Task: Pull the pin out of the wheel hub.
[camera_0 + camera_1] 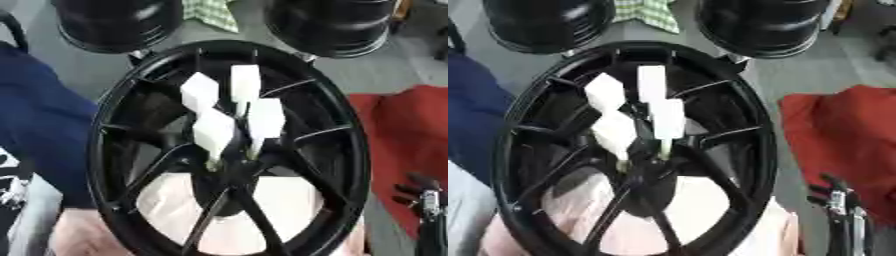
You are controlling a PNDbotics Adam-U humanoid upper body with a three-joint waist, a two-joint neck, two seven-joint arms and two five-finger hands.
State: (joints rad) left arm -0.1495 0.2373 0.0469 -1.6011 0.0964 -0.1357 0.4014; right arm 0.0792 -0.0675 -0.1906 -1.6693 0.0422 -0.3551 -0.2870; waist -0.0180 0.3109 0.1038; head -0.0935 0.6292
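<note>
Lying flat at frame centre with its open face toward the camera, the wheel (229, 150) exposes four white-capped pins (214, 131) at its hub for extraction, while the right hand (840, 210), lower right, waits with fingers released.

Four white pins (229, 112) crowd hub centre; black spokes (302, 137) fence gaps. Red cloth (842, 135) right, two black rims (118, 22) behind.
</note>
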